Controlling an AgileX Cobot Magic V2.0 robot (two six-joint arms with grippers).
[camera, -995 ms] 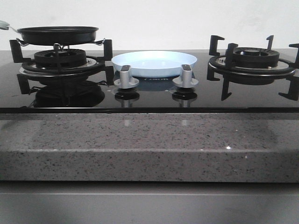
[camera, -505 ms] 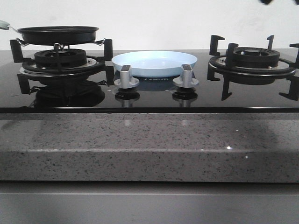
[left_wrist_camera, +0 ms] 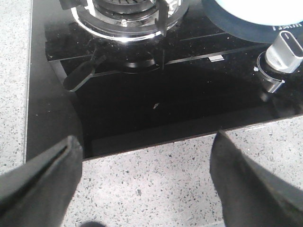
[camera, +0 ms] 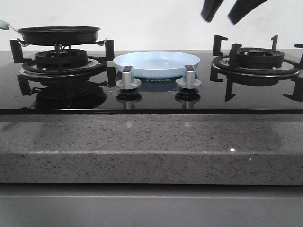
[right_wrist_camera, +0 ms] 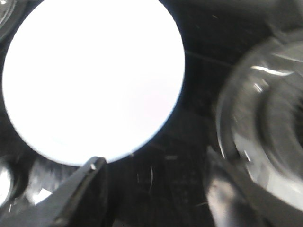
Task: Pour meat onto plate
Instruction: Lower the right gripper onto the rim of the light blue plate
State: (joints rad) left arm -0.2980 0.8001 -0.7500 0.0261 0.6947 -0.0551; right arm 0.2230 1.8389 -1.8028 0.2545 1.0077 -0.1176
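The right hand [camera: 221,15] is in the front view now, two dark fingers dropping in at the top edge, about one o'clock from the plate [camera: 156,63]. Half a second ago only a dark speck showed at the upper right corner, and a second ago there was nothing there at all. The fingers stand apart and empty, hanging over the gap between the plate and the right burner [camera: 255,64].

The right wrist view is blurred, but it shows the plate [right_wrist_camera: 93,78] as a bright white disc with the hand's fingers [right_wrist_camera: 78,194] spread wide in front of it and nothing between them.

The plate itself has not moved: pale blue, sitting on the black glass cooktop [camera: 151,101] just behind the two silver knobs [camera: 128,78], between the burners. At ten o'clock from it, the black frying pan [camera: 58,34] sits on the left burner's grate, same as before; what is inside the pan cannot be seen.

The left hand [left_wrist_camera: 147,189] shows only in its own wrist view, fingers wide apart, empty, hovering over the speckled tabletop [left_wrist_camera: 151,175] at the cooktop's front edge.
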